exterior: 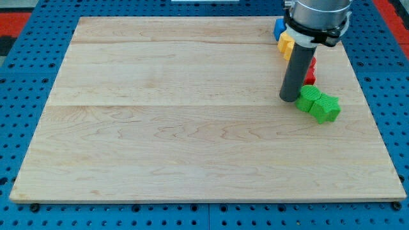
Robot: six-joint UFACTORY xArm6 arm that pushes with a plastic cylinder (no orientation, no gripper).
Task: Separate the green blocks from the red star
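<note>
The picture is bright and the light is even all over. The pale wooden counter (192, 115) has no strong glare. Shadows are soft and small: a thin dark one lies under the counter's bottom edge, and a faint one sits by my tip (289, 99). Things look a little soft, not crisp. The rod's top is cut off by the view's top.

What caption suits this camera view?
My tip rests left of two green blocks below a red block on the wooden board.
</note>
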